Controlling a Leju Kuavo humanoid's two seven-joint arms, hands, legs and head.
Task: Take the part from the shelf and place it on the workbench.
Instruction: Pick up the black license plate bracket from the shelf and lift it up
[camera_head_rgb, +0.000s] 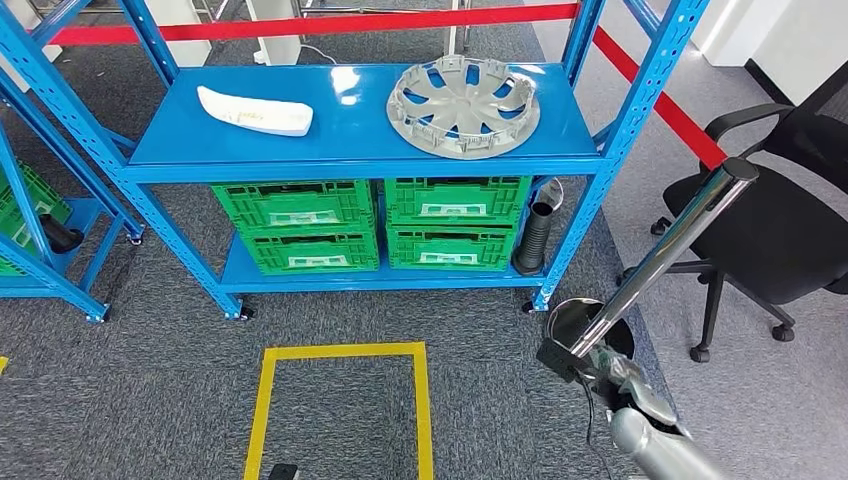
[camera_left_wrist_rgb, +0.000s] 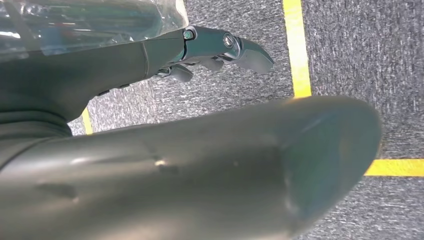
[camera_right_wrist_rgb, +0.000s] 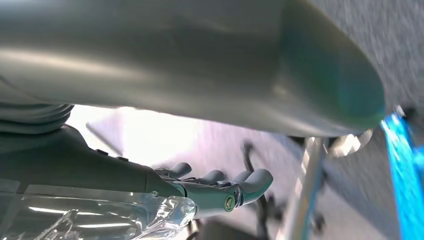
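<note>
- The shelf (camera_head_rgb: 360, 165) is blue, and its top board carries two parts: a white curved part (camera_head_rgb: 255, 110) and a grey wheel cover (camera_head_rgb: 463, 105).
- No hand touches either part; both lie well away from the fingers.
- The left hand (camera_left_wrist_rgb: 150, 55) hangs over grey carpet (camera_left_wrist_rgb: 225, 95) with yellow tape lines (camera_left_wrist_rgb: 297, 50); its fingers (camera_left_wrist_rgb: 240, 47) are apart and hold nothing.
- The right hand (camera_right_wrist_rgb: 165, 192) has its fingers (camera_right_wrist_rgb: 250, 182) stretched out and slightly apart, released, holding nothing.
- A chrome rod (camera_head_rgb: 665, 255) rises slanting from a round base (camera_head_rgb: 590, 330), just ahead of the right arm (camera_head_rgb: 655, 445) and between it and the shelf's right post.
- A black office chair (camera_head_rgb: 775, 225) stands beside that rod.
- Green crates (camera_head_rgb: 370, 225) fill the lower board under the parts, with a black ribbed tube (camera_head_rgb: 537, 230) next to them.
- A yellow taped square (camera_head_rgb: 340, 400) marks the carpet in front of the shelf.
- Red tape (camera_head_rgb: 350, 25) stretches behind the shelf.
</note>
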